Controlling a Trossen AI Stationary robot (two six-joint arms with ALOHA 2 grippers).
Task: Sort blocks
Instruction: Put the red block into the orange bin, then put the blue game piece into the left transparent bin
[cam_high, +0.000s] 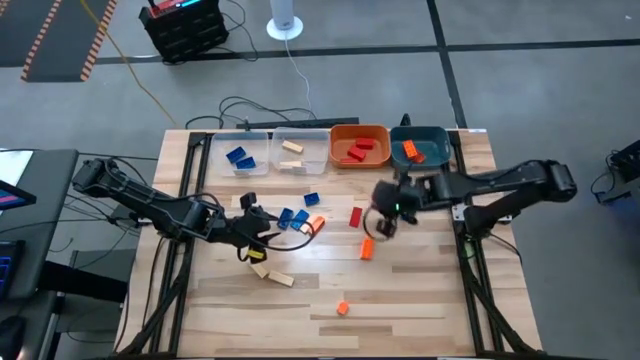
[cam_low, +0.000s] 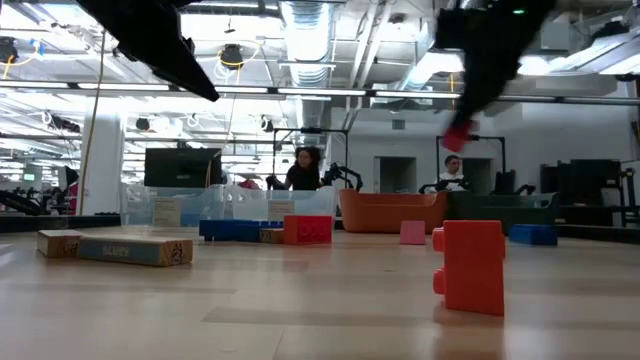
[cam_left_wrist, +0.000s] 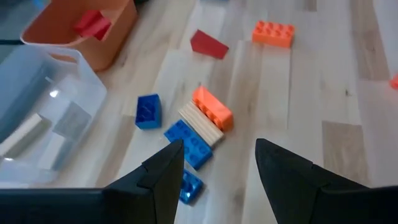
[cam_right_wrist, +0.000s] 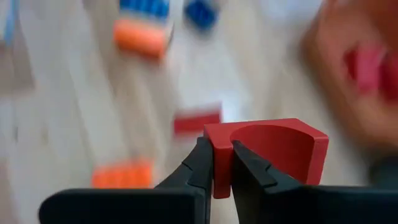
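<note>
My right gripper hangs over the table's middle right, shut on a red arch-shaped block that is lifted clear. My left gripper is open and raised, just left of a cluster of blue, tan and orange blocks; it touches none. A flat red block, an orange block, a small orange one and tan blocks lie flat on the table. My right gripper pinches one end wall of the red arch block: one finger sits in the curved hollow, the other on the outer face. The fingers come from above, slanting down. The block is clear of the table, sticking out to one side of the fingers.
Four bins line the far edge: two clear ones with blue and tan blocks, an orange bin with red blocks, a teal bin with orange blocks. Cables run behind the table. People sit in the room beyond.
</note>
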